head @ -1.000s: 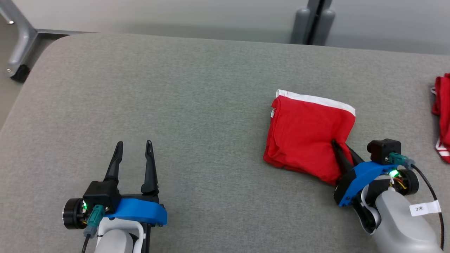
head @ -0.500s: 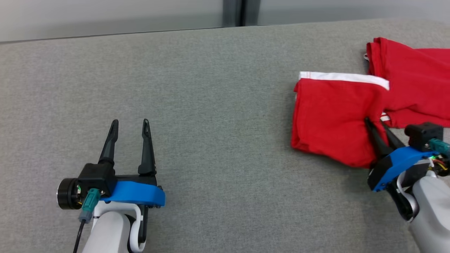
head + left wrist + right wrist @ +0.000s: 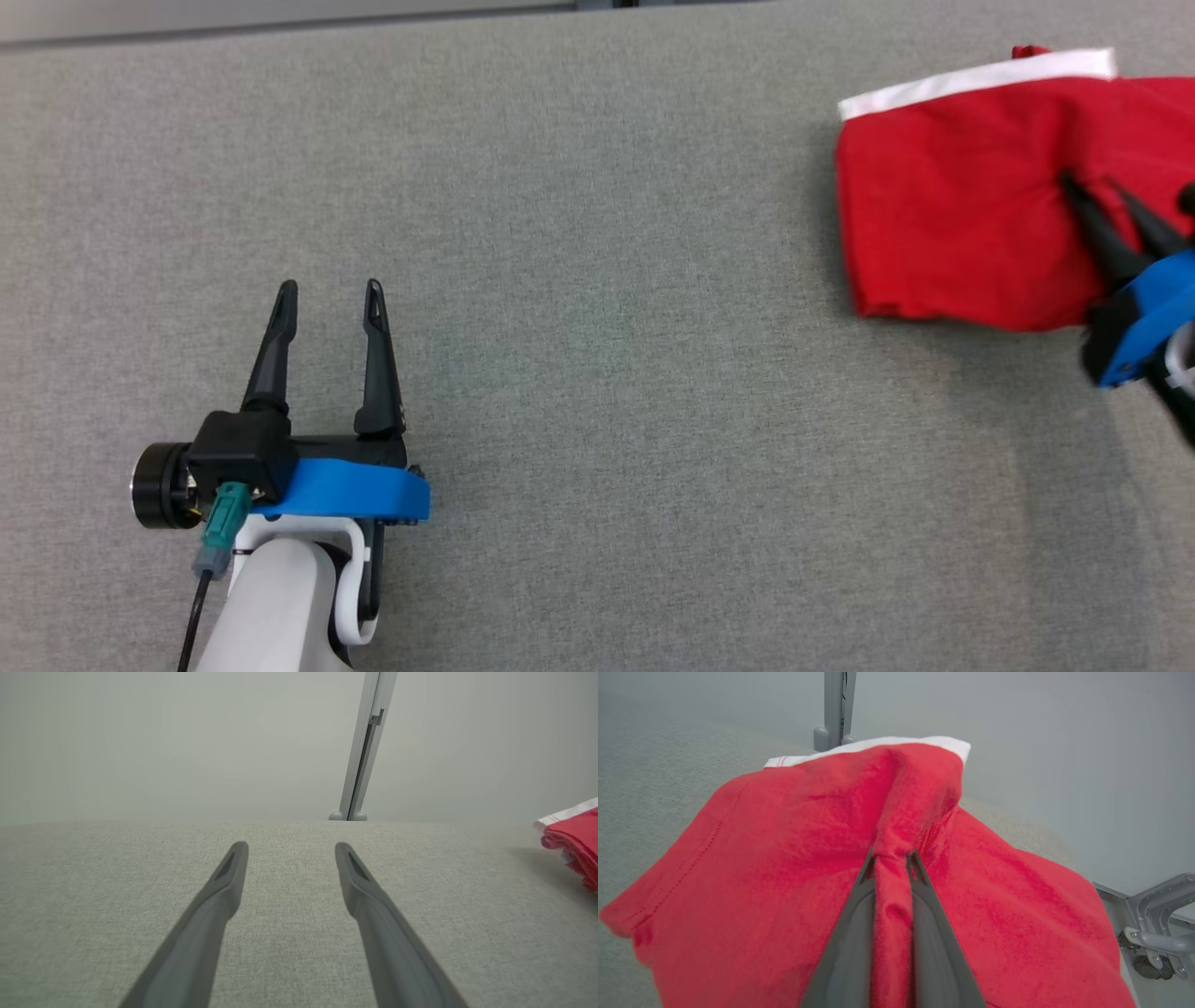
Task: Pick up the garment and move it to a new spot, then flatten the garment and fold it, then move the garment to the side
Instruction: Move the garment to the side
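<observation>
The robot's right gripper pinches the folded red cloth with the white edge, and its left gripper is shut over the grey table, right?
No. The left gripper is open over the grey fabric table, as the left wrist view shows. The right gripper does pinch the folded red cloth with the white edge.

The desk [image 3: 597, 187] is covered in matt, coarse-woven grey cloth. The garment [image 3: 952, 215] is soft red cloth, white-banded, matt. The fingers [image 3: 219, 900] of the left pincer [image 3: 330, 285] look smooth matt plastic.
</observation>
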`<state>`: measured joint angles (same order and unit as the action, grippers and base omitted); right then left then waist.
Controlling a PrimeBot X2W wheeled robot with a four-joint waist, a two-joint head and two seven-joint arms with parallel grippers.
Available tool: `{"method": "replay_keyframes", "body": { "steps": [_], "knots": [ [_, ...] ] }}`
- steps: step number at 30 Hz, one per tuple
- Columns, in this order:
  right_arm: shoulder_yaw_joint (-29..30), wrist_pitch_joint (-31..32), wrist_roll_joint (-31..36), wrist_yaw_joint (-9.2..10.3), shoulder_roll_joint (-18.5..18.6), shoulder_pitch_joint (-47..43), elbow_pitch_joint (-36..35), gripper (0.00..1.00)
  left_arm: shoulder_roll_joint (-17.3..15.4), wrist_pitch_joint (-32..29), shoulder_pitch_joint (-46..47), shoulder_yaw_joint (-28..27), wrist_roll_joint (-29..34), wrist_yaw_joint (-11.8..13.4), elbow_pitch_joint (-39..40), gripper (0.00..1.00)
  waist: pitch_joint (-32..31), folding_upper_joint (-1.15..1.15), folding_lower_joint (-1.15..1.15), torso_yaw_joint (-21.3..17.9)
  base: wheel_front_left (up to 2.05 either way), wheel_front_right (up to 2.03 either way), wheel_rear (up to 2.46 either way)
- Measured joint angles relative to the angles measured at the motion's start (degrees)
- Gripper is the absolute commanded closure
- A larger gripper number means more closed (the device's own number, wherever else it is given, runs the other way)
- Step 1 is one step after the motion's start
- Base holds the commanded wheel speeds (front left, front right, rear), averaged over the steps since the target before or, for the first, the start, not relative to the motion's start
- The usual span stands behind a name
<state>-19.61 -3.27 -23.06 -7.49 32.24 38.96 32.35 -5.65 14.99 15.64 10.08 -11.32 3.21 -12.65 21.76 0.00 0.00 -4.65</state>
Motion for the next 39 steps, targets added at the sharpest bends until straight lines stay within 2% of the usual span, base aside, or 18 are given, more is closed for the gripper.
{"method": "replay_keyframes", "body": {
  "steps": [2, 3, 4, 5, 6, 9, 16, 21, 28, 29, 30, 39],
  "knots": [
    [-0.03, 0.42, -0.43, 0.00, 1.40, 0.59, -0.22, 1.00, -0.11, 0.00, 0.13, -0.01, 0.12, 0.02, 0.27, 0.00, 0.56, 0.00, 0.00, 0.03, 0.00, 0.00, 0.00],
    [-0.14, 1.54, -1.12, 0.00, 4.67, 1.71, -0.38, 1.00, -0.25, 0.00, 0.54, 0.01, 0.24, 0.30, 0.86, 0.00, 1.69, 0.00, 0.00, 0.10, 0.00, 0.00, 0.00],
    [-0.14, 1.54, -1.12, 0.00, 4.67, 1.71, -0.38, 1.00, -0.25, 0.00, 0.54, 0.01, 0.24, 0.30, 0.86, 0.00, 1.69, 0.00, 0.00, 0.10, 0.00, 0.00, 0.00],
    [-0.31, 2.29, -2.20, 0.00, 8.26, 2.93, -0.30, 1.00, -0.42, 0.00, 1.24, 0.02, 0.32, 0.34, 1.41, 0.00, 2.85, 0.00, 0.00, 0.16, 0.00, 0.00, 0.00],
    [-0.31, 2.29, -2.20, 0.00, 8.26, 2.93, -0.30, 1.00, -0.42, 0.00, 1.24, 0.02, 0.32, 0.34, 1.41, 0.00, 2.85, 0.00, 0.00, 0.16, 0.00, 0.00, 0.00],
    [-0.54, 3.23, -3.37, 0.00, 12.85, 4.60, -0.16, 1.00, -0.82, -0.14, 1.98, 0.18, 0.58, 0.37, 1.97, 0.00, 4.52, 0.00, 0.00, 0.24, 0.00, 0.00, 0.00],
    [-0.67, 6.34, -5.70, 0.00, 20.67, 7.65, 2.68, 1.00, -1.22, -1.13, 3.53, 1.34, 1.29, 0.62, 4.23, 0.00, 7.06, 0.00, 0.00, 1.08, 0.00, 0.00, 0.00],
    [-1.20, 7.39, -6.48, 0.00, 22.72, 7.79, 4.67, 1.00, -1.35, -1.27, 3.55, 1.63, 1.31, 0.79, 5.24, 0.00, 7.61, 0.00, 0.00, 1.75, 0.00, 0.00, 0.00],
    [-1.70, 8.32, -4.69, 0.00, 22.94, 9.45, 8.39, 0.98, -1.66, -1.34, 3.55, 1.74, 1.30, 1.08, 6.25, 0.00, 8.65, 0.00, 0.00, 2.31, 0.00, 0.00, 0.00],
    [-1.78, 8.78, -4.22, 0.00, 22.65, 9.93, 9.26, 0.72, -1.68, -1.36, 3.55, 1.76, 1.30, 1.15, 6.27, 0.00, 8.75, 0.00, 0.00, 2.37, 0.00, 0.00, 0.00],
    [-1.77, 8.83, -3.99, 0.00, 22.28, 10.31, 9.98, 0.00, -1.72, -1.36, 3.55, 1.78, 1.30, 1.25, 6.33, 0.00, 8.85, 0.00, 0.00, 2.42, 0.00, 0.00, 0.00],
    [1.53, 3.48, 0.88, 0.00, 18.83, 14.83, 16.31, 0.00, -1.68, -1.27, 3.53, 1.77, 0.55, 1.78, 5.34, 0.00, 7.12, 0.00, 0.00, 3.03, 0.00, 0.00, 0.00]
  ]
}}
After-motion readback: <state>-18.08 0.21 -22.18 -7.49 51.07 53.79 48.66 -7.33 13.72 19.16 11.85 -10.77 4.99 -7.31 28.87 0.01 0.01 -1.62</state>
